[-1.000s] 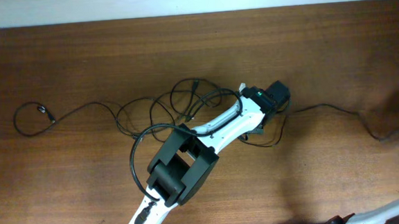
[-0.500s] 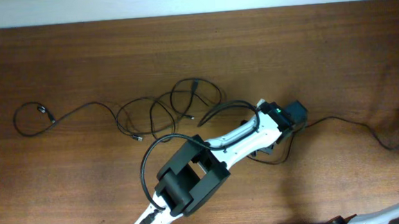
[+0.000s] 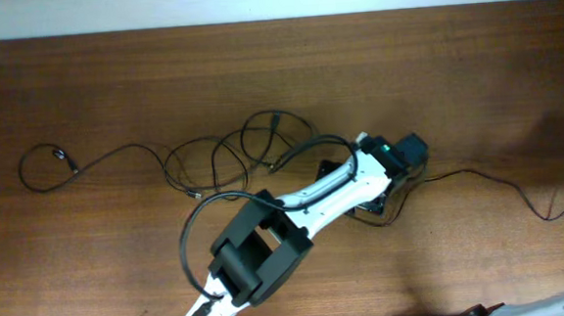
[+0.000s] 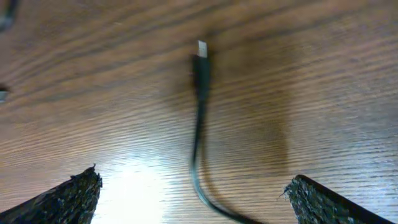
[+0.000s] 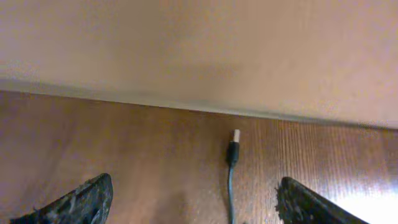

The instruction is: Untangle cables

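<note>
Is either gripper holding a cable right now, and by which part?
Nothing is held. The left gripper is open, a cable lying loose on the table between its fingers; the right gripper is open too, a plug lying free ahead.

Warm light glares off the table [image 4: 140, 186] in both wrist views; the left one's cable [image 4: 199, 124] is blurred.

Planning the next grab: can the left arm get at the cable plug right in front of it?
Probably yes. Its fingers stand wide open, the cable runs between them on the table, and nothing lies across the plug.
</note>
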